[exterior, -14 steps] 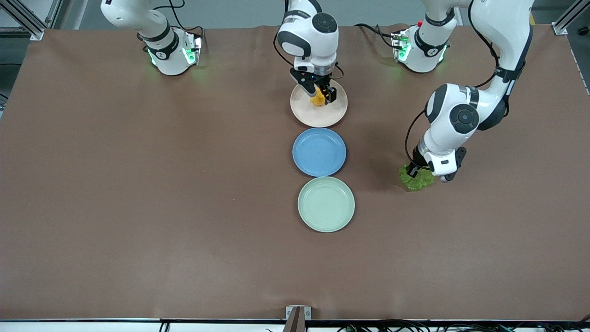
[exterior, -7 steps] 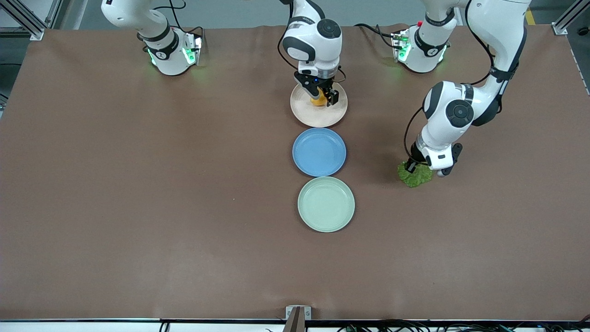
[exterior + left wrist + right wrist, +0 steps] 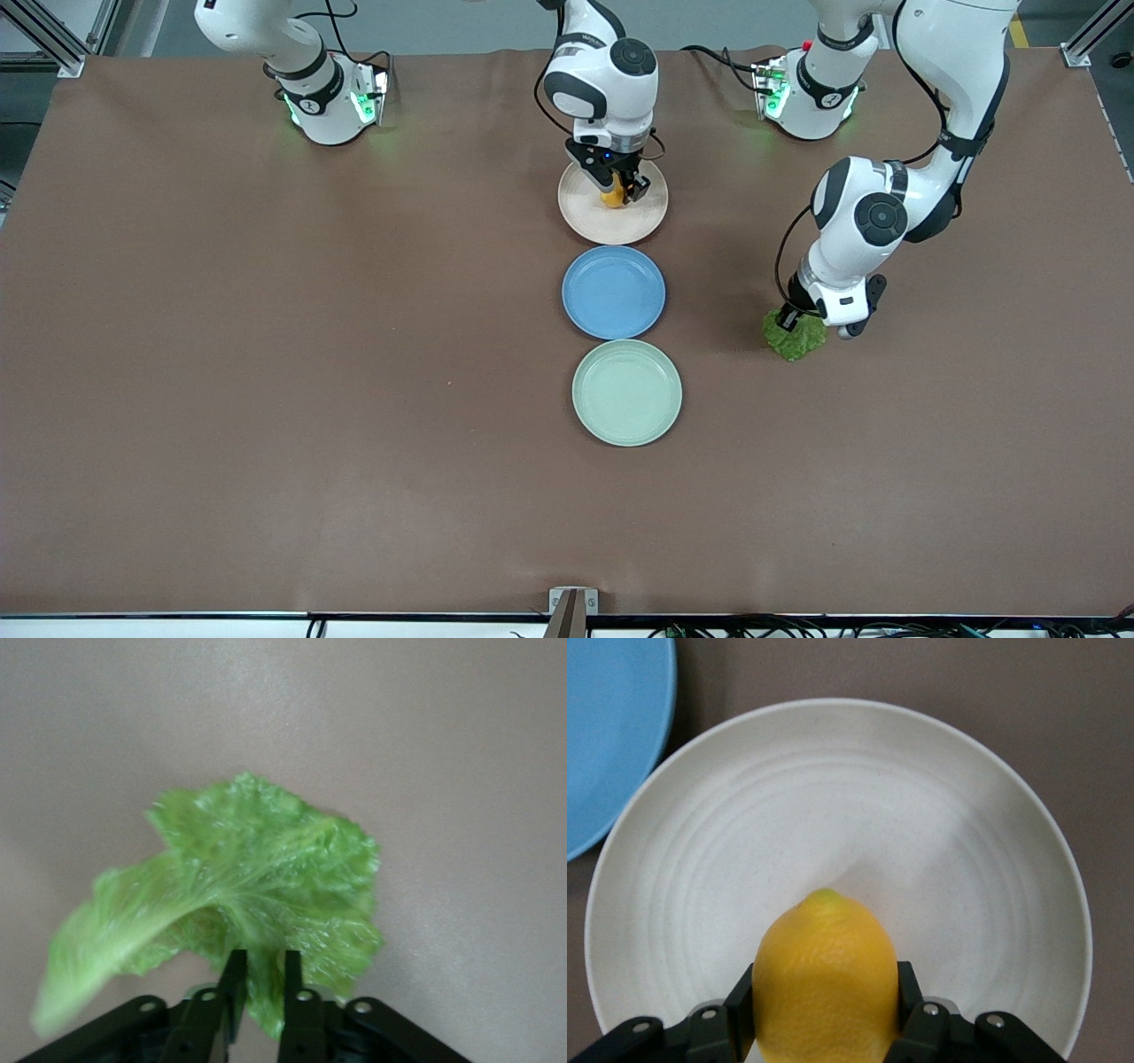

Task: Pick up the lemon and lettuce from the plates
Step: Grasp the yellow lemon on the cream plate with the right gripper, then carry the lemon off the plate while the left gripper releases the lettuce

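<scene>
The yellow-orange lemon point(image 3: 611, 197) point(image 3: 824, 983) rests on the beige plate point(image 3: 611, 229) point(image 3: 921, 833), which lies farthest from the front camera. My right gripper point(image 3: 617, 190) point(image 3: 824, 979) is shut on it, a finger pressed to each side. The crinkled green lettuce point(image 3: 793, 338) point(image 3: 266, 868) lies on the brown table toward the left arm's end, off any plate. My left gripper point(image 3: 808, 324) point(image 3: 264, 957) is low over it, its fingers slightly parted and open, with the leaf's green edge between them. The mint green plate point(image 3: 627, 392) holds nothing.
A blue plate point(image 3: 613, 292) point(image 3: 602, 735) sits between the beige and mint plates, the three in a row down the table's middle. Brown table cover point(image 3: 266, 354) stretches wide on both sides. Both arm bases stand along the edge farthest from the front camera.
My right gripper came down over the beige plate and closed on the lemon. My left gripper's fingers parted a little around the lettuce's leafy edge, and the leaf settled lower on the table.
</scene>
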`<move>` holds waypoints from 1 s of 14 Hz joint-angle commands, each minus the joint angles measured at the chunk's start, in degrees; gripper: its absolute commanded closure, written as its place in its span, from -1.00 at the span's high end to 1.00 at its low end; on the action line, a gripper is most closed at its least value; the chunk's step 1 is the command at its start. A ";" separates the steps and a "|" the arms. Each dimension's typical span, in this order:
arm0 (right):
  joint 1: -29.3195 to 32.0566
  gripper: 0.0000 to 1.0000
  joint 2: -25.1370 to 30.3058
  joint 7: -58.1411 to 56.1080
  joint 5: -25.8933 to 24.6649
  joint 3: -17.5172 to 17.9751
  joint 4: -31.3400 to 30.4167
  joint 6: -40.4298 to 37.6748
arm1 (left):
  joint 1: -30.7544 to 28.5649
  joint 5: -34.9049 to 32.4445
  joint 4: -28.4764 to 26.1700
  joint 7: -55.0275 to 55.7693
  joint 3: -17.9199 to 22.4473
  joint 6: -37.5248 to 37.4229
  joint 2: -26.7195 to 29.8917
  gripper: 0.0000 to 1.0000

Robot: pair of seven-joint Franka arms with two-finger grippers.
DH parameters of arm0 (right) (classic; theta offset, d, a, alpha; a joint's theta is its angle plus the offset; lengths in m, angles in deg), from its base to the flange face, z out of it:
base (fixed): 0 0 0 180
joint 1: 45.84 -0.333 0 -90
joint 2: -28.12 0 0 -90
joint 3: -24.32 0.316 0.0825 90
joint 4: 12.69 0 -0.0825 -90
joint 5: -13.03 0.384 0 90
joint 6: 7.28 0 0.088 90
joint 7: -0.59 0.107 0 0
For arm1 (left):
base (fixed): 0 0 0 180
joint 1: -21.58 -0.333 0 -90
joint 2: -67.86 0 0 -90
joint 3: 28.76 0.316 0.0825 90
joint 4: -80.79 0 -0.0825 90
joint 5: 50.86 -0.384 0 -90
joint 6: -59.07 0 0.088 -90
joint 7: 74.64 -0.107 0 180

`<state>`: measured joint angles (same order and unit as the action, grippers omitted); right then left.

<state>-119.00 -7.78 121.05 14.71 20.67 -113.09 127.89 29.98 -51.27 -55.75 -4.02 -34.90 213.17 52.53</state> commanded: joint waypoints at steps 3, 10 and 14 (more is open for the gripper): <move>7.66 -0.97 8.55 -18.28 -0.10 0.05 0.56 -12.89 | -1.01 -1.08 4.16 -0.39 -0.63 -9.67 4.78 1.00; 26.29 -0.97 17.08 -52.80 -0.10 0.05 -8.57 -13.61 | -2.51 -1.69 14.10 -2.40 -0.54 -17.61 5.49 0.99; 37.71 -0.97 17.80 -72.51 -0.10 -0.04 -11.47 -11.95 | -3.03 -1.52 14.10 -32.04 -0.54 -19.09 6.37 0.99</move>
<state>-86.12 7.10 56.00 14.73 19.45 -120.21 113.82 27.88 -51.78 -42.13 -24.03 -34.91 196.19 58.19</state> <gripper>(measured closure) 0.379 0.004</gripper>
